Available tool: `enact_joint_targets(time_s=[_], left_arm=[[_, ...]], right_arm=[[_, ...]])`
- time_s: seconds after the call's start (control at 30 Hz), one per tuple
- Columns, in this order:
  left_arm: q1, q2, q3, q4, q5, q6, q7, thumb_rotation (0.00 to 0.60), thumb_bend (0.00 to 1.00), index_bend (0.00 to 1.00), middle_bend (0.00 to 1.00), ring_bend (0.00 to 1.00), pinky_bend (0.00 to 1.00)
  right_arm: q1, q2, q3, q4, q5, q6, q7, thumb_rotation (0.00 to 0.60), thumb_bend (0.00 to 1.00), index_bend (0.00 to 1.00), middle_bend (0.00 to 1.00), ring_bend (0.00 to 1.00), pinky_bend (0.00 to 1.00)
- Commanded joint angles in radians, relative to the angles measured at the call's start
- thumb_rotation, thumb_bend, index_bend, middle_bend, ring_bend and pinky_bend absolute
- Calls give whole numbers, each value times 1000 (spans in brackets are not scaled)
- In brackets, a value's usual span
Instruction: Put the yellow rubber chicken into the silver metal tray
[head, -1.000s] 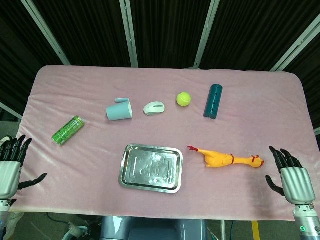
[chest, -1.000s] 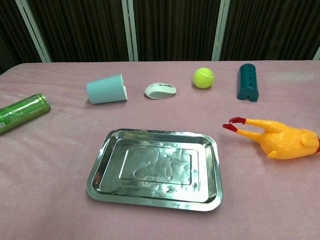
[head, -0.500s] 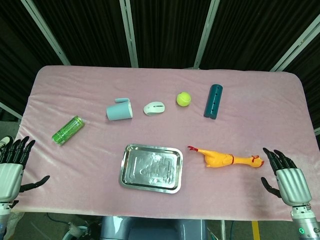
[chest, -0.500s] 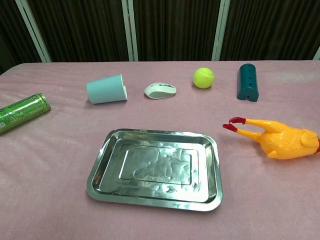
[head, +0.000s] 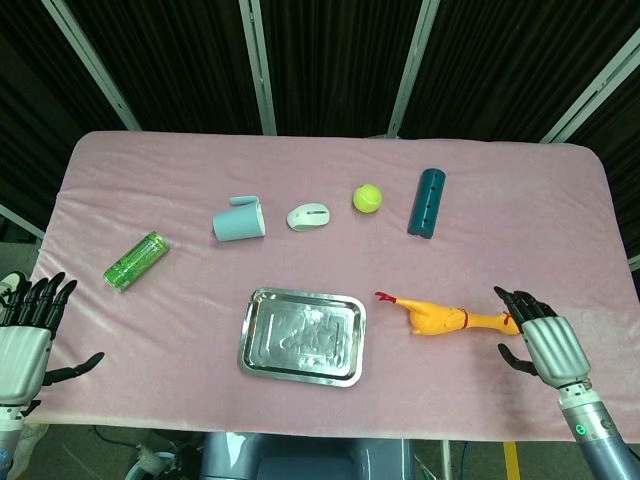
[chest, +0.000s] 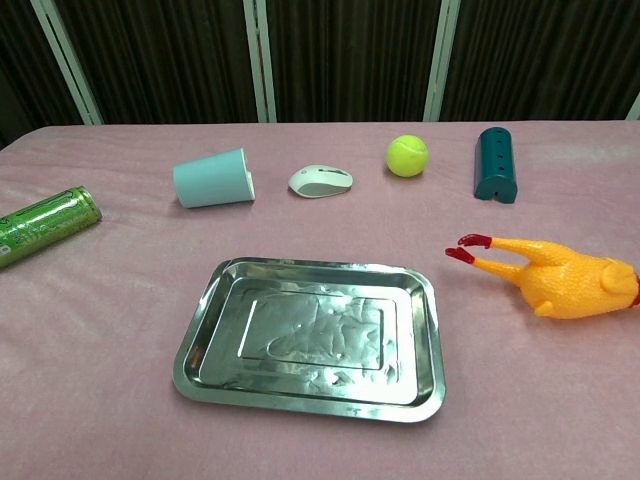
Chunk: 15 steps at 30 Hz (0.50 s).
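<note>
Head view, read from left to right. Found the left hand (head: 25, 335) off the near left corner of the pink cloth (head: 560, 220), fingers spread, holding nothing. Passed a green can (head: 136, 260) lying on its side, then a pale blue cup (head: 239, 221) tipped over; could not tell whether anything sat inside it. Came next to the silver tray (head: 300, 338), flat on the cloth near the front edge, with nothing in it but dents and reflections. Noted a mouse (head: 308, 216), a tennis ball (head: 367, 197) and a teal block (head: 427, 203) farther back, well apart from the tray. Located the rubber chicken (head: 440, 319) lying flat just right of the tray, apart from it, red feet toward the tray and head toward the right hand (head: 540, 340). Saw that hand's fingers spread and empty, tips just beside the head; could not tell whether touching. Judged the chicken light, soft and squashy, likely to bend and sag if lifted by the thin neck. Judged the plump body the better place to take hold, with a wrap gentle enough not to fold it. Saw neither hand in the chest view.
</note>
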Motion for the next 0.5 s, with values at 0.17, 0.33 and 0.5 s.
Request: enact_joint_targets(time_s=[0.17, 0.33, 0.5], left_arm=[[-5, 12, -2, -27, 6, -7, 23, 600, 0, 0, 0, 0, 0], [-6, 16, -3, -36, 6, -8, 29, 600, 0, 0, 0, 0, 0], [-9, 15, 0, -39, 5, -19, 31, 600, 0, 0, 0, 0, 0]], right_arm=[[90, -58, -1, 116, 57, -167, 24, 600, 336, 99, 202, 163, 289], [113, -81, -3, 172, 85, -217, 27, 600, 336, 126, 202, 162, 289], [131, -102, -9, 220, 110, -264, 41, 600, 336, 167, 206, 167, 289]])
